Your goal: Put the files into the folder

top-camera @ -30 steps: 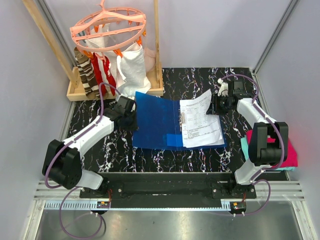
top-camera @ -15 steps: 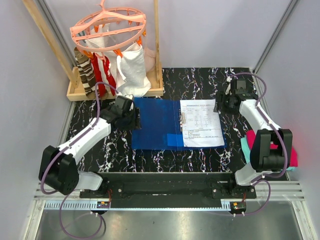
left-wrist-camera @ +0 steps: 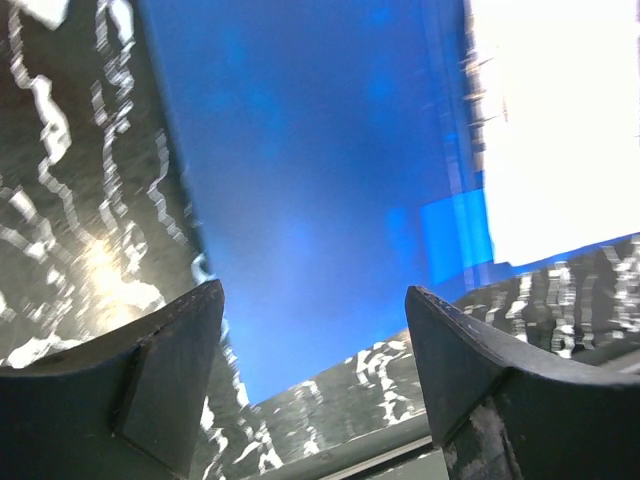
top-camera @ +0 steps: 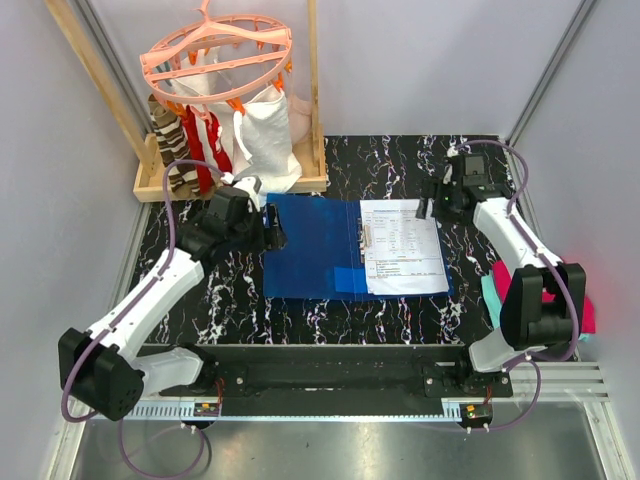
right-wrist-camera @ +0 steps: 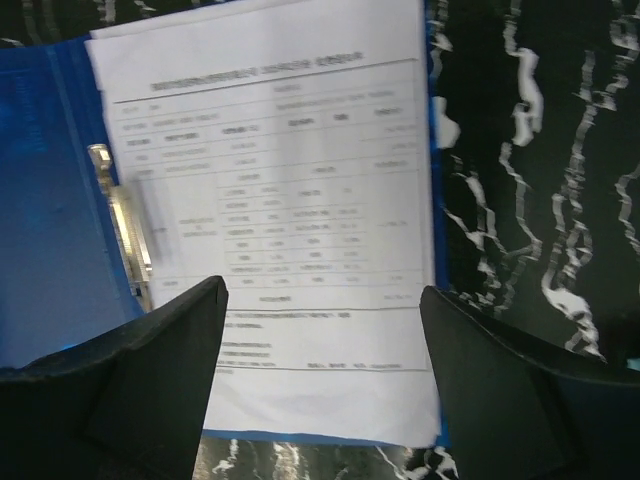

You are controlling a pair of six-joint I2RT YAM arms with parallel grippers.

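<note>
Files point(top-camera: 403, 250) sit within the folder point(top-camera: 310, 245) edges, apparently flat

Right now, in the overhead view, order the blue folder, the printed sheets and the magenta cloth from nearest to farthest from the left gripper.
1. The folder, directly beside the left gripper, to its right.
2. The files, on the folder's right half.
3. The magenta cloth, at the table's far right edge.

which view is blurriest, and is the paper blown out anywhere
Left wrist: the blurriest, the folder smeared, the files blown out to blank white, a glare spot on the table. Right wrist: dim, print soft, the metal clip streaked. Top external: sharp and evenly lit.
</note>
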